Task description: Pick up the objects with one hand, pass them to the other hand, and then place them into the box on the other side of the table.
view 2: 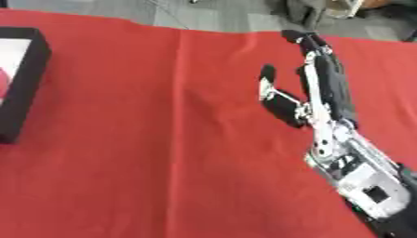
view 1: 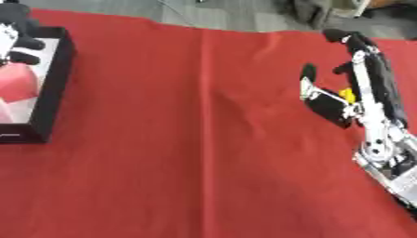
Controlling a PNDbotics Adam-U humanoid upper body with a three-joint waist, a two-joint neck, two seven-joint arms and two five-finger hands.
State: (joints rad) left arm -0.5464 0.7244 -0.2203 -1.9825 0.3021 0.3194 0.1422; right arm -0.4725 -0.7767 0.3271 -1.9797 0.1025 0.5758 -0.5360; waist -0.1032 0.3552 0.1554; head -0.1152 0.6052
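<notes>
A black box [view 1: 55,74] with a pale inside stands at the table's left edge, and a pink object [view 1: 16,83] lies in it. My left hand [view 1: 16,37] hovers over the box's far end, just above the pink object; whether it touches it is unclear. My right hand [view 2: 313,74] is over the red cloth on the right, fingers bent with their tips curling to the left, thumb [view 2: 267,76] spread to the left, nothing in it. A small yellow spot [view 1: 348,95] shows beside its palm.
A red cloth [view 1: 195,139] covers the table, with a fold running down its middle. Grey floor and dark shapes lie beyond the far edge. The right forearm [view 2: 358,172] crosses the lower right corner.
</notes>
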